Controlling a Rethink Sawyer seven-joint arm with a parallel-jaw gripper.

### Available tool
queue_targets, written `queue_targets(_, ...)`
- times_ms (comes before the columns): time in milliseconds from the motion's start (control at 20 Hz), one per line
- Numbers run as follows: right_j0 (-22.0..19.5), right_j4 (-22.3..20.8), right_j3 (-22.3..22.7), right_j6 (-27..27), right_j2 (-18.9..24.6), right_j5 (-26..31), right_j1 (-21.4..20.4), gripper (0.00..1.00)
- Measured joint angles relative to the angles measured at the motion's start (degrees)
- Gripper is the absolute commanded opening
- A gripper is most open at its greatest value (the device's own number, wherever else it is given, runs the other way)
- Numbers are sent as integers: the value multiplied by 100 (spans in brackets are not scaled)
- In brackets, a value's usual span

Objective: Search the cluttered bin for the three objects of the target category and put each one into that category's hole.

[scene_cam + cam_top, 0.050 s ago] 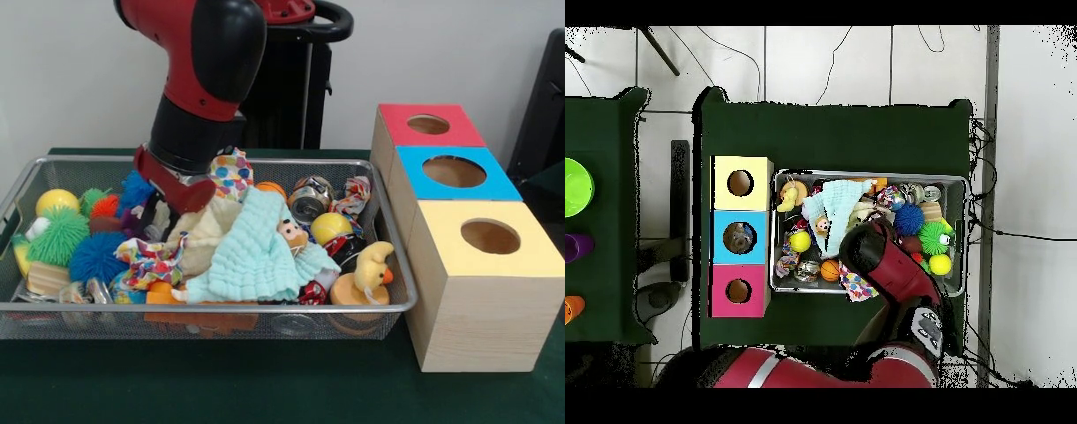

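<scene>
- Down among the clutter at the middle-left of the wire mesh bin (371, 305), my gripper (181, 196) is buried where the cream cloth (205, 237) begins; its fingers are apart below my own red and black wrist in the front view, but I cannot tell whether it has anything.
- Just beside me lies a mint-green cloth (256, 252), spread over the middle of the bin, with a small doll face (288, 232) poking out at its upper edge.
- A polka-dot cloth (231, 173) stands up behind my wrist, and a patterned cloth (152, 261) lies at the front.
- At the left end sit a green spiky ball (58, 237), a blue spiky ball (95, 256) and a yellow ball (56, 201).
- Towards the right I see a crushed can (308, 201), another yellow ball (330, 227) and a yellow duck toy (374, 265) on a wooden disc.
- Beside the bin stand three wooden boxes, each with a round hole on top: red box (430, 125), blue box (452, 172), yellow box (487, 238).
</scene>
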Motion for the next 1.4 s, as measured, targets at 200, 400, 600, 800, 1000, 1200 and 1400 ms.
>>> queue_targets(200, 114, 4, -65, 0, -142, 358, 4, 0)
queue_targets(400, 158, 4, -160, 0, -254, 563, 5, 0)
queue_targets(600, 170, 2, -247, 0, -314, 659, 6, 0)
queue_targets(800, 184, 2, -341, 0, -408, 763, 1, 0)
queue_targets(1000, 219, 1, -395, 0, -463, 900, -11, 0)
queue_targets(1200, 306, -5, -500, 0, -609, 1221, -11, 0)
queue_targets(1400, 399, -9, -633, 0, -757, 1540, -21, 0)
